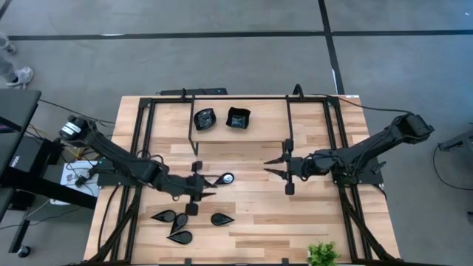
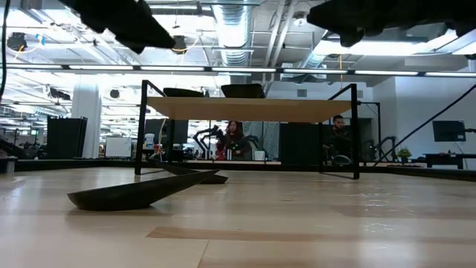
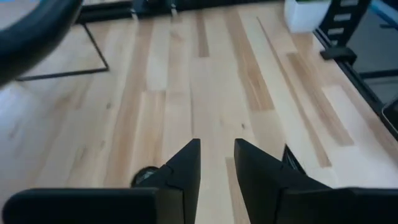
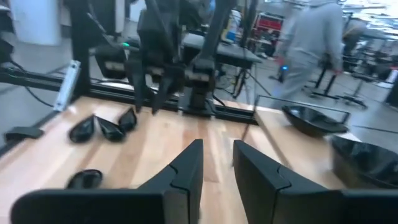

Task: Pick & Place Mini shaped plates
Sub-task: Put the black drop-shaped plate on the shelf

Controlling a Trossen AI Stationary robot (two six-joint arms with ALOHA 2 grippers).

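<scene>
1. Wooden desk with a black-framed raised shelf at its far side.
2. Two black plates on the shelf: a wavy-round one and a square one, just beside each other.
3. Five teardrop plates on the desk near the left arm: one just beside the left tool, four grouped toward the front edge.
4. Left tool: above the desk, fingers narrowly apart, holding nothing.
5. Right tool: mid-desk, fingers narrowly apart, holding nothing.
6. Green plant at the front edge.
7. People in the room behind.
</scene>
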